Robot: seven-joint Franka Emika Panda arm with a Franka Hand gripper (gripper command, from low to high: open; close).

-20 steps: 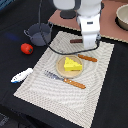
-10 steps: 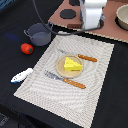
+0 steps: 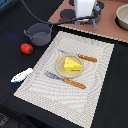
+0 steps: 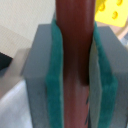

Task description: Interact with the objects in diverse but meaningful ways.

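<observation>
Wrist view: two grey jaw blocks faced with green, slightly fuzzy pads [image 4: 54, 80] are closed on a smooth, cylindrical brown sausage [image 4: 75, 55]. The sausage lies level across the pads and fills the gap between them, touching both pad faces. The gripper [image 4: 75, 75] therefore has its jaws clamped on the sausage. A corner of the yellow cheese wedge [image 4: 112, 11], with round holes in its face, shows behind the jaws.

Exterior view: the white arm body [image 3: 85, 9] stands at the far edge of the scene, above a reddish-brown board [image 3: 107, 25]. The jaws themselves cannot be made out in this view.

A pale woven placemat [image 3: 95, 82], rectangular with a fine ribbed texture, lies on the black tabletop [image 3: 12, 100]. Near the middle of the placemat sits one round tan plate [image 3: 60, 65], and one cheese wedge [image 3: 72, 65] rests on it. Two orange-handled cutlery pieces flank the plate: a fork [image 3: 65, 79] along the near side and a second utensil [image 3: 80, 56] along the far side, both lying flat on the placemat.

Off the placemat, toward the exterior view's left:
- one grey two-handled pot [image 3: 39, 33], round and upright, just beside the placemat's far corner;
- one red tomato [image 3: 26, 48], round and smooth, near the pot;
- one white-and-blue fish-like piece [image 3: 21, 75], elongated, lying at the placemat's edge.

One pale bowl [image 3: 123, 15] is partly visible at the far corner on the exterior view's right.
</observation>
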